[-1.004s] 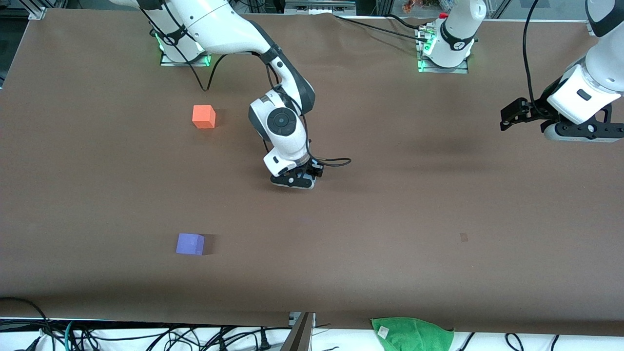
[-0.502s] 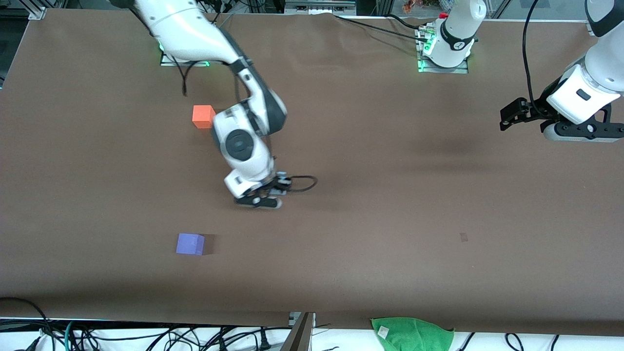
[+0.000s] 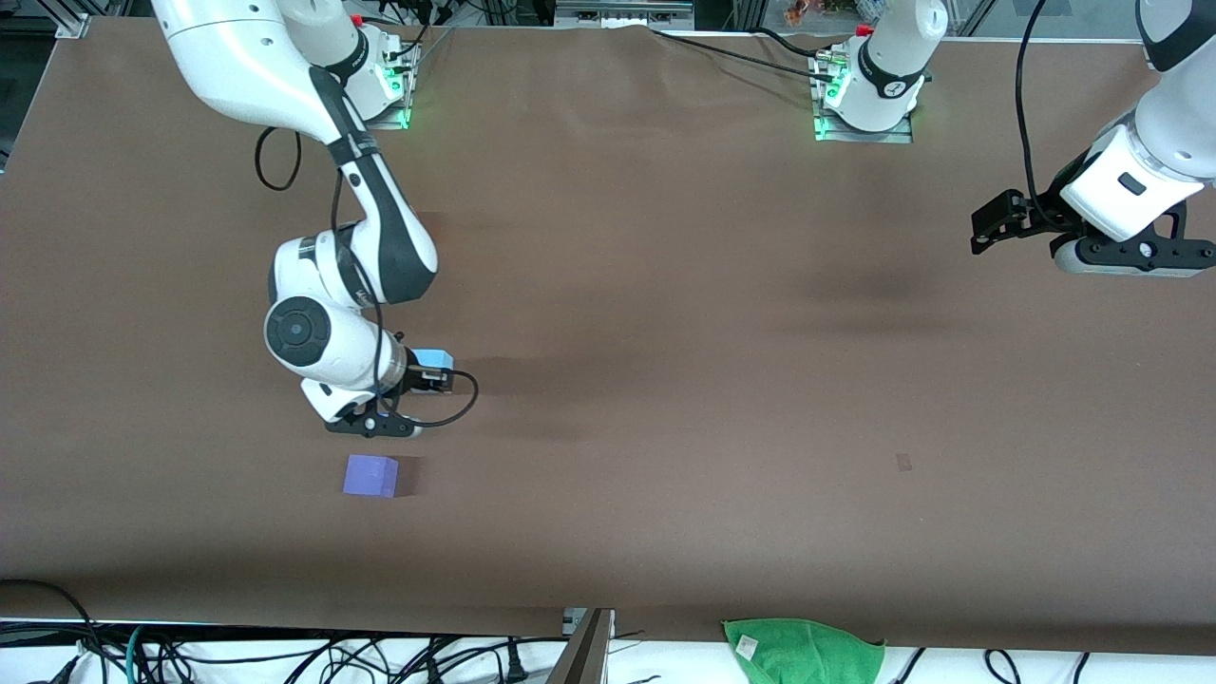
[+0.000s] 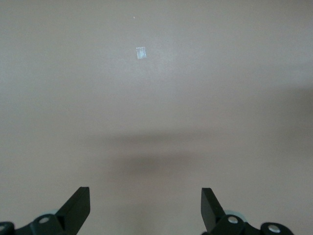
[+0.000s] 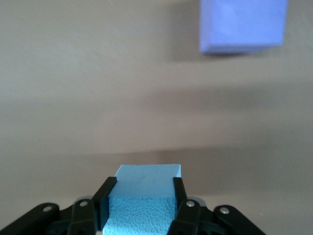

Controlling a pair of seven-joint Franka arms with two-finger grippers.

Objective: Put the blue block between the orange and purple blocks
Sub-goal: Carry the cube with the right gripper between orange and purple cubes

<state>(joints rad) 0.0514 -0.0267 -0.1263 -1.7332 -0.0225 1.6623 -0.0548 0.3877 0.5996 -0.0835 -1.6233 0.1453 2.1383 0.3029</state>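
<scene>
**Blue block in my right pincer, up over the table beside the purple block**

My right pincer (image 3: pixel 404 394) is clamped on the blue block (image 3: pixel 433 360). In my right wrist view the two black fingers (image 5: pixel 104 196) press flat against opposite sides of the cube (image 5: pixel 146 196), and its pale top edge sticks out past their tips. The block is held clear of the table (image 3: pixel 665 399), over the stretch toward my right arm's end.

From the front camera only a corner of the blue block shows, peeking out beside my right wrist; the rest is hidden by the arm. The purple block (image 3: pixel 370 475) sits on the table just nearer to the front camera than the spot my right pincer is over, close by but not touching anything. My right wrist camera sees that purple block (image 5: pixel 242 24) too, lying apart from the blue one with bare table between them.

I cannot see the orange block in any view; my right forearm covers that part of the table.

My left arm waits, raised over its own end of the table. My left pincer (image 3: pixel 993 228) is spread wide and holds nothing: in the left wrist view its two fingertips (image 4: pixel 80 203) stand well apart, with only table and a small pale mark (image 4: pixel 140 52) under them.
</scene>
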